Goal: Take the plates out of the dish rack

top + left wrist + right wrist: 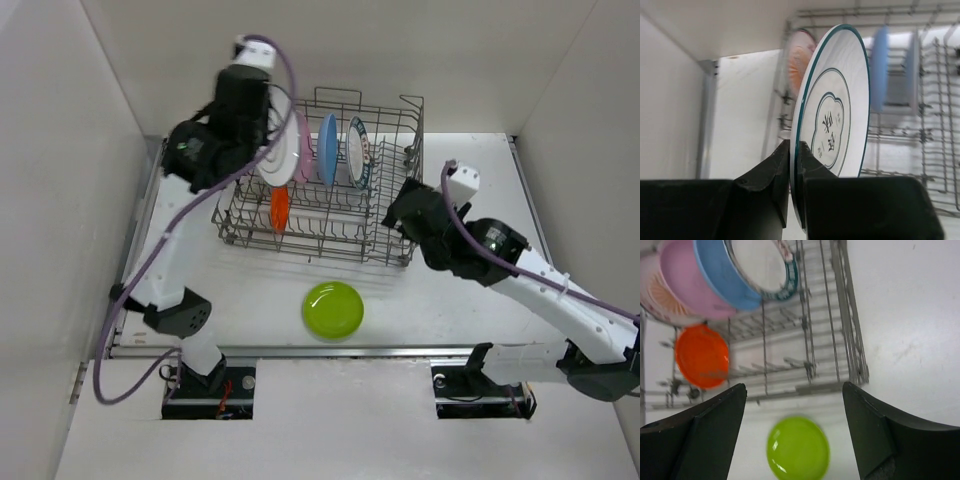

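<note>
White teal-rimmed plate point(836, 95) is clamped at its edge in the left gripper point(794, 160) and held upright at the left end of the dish rack point(397, 118). Blue plate point(328, 150) and orange plate point(279, 208) are seen standing in the rack, and a lime green plate point(333, 309) is laid flat on the bench point(460, 300) in front. Right gripper point(794, 387) is held wide and empty beside the rack.

Left arm point(215, 140) raised, jaws pinched shut; right arm point(480, 245) low, jaws wide.
</note>
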Robot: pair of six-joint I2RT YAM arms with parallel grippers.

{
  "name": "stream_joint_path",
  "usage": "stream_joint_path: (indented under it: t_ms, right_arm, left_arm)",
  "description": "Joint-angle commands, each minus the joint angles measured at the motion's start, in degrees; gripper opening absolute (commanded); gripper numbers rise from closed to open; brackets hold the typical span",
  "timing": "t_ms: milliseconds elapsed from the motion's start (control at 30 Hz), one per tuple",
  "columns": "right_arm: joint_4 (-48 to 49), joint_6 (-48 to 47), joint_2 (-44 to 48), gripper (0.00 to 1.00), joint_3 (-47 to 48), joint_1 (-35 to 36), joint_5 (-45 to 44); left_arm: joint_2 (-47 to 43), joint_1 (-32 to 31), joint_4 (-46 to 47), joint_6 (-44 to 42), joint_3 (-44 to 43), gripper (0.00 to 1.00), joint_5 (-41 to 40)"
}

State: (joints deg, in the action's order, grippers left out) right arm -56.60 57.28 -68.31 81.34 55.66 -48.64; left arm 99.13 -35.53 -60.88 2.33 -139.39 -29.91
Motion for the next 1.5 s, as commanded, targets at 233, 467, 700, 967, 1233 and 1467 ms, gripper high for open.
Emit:
stream_joint_path:
  t_ms: [233, 467, 700, 967, 1233, 1467]
  right_arm:
    - [10.2, -19.2, -14.5, 0.83, 16.9, -22.2, 13.6]
    - [12.1, -24.7, -20.4, 0.83, 18.2, -32.4, 19.1]
    - [14.1, -28.7, -28.3, 0.75, 18.8, -35.2, 22.3]
    - [20.8, -34.9, -30.1, 0.4, 15.7, -37.8, 28.5]
    - [23.7, -41.6, -32.8, 0.0, 15.7, -40.2, 28.4]
    - [24.3, -48.3, -35.8, 0.0, 20.3, -43.4, 32.6]
  left_arm:
    - [-19.5, 26.4, -7.5, -2.7, 9.6, 0.0, 5.9]
    - [-29.2, 36.7, -4.4, -3.3, 31.6, 0.0, 3.3]
    - [-25.9, 48.8, 1.5, 0.3, 47.9, 0.0, 13.7]
    - [-18.2, 55.6, 6.2, 0.2, 53.2, 0.0, 32.0]
    - [-5.6, 61.8, 2.4, -5.7, 51.5, 0.0, 38.2]
    - [1.4, 61.8, 2.4, -12.3, 52.7, 0.0, 37.0]
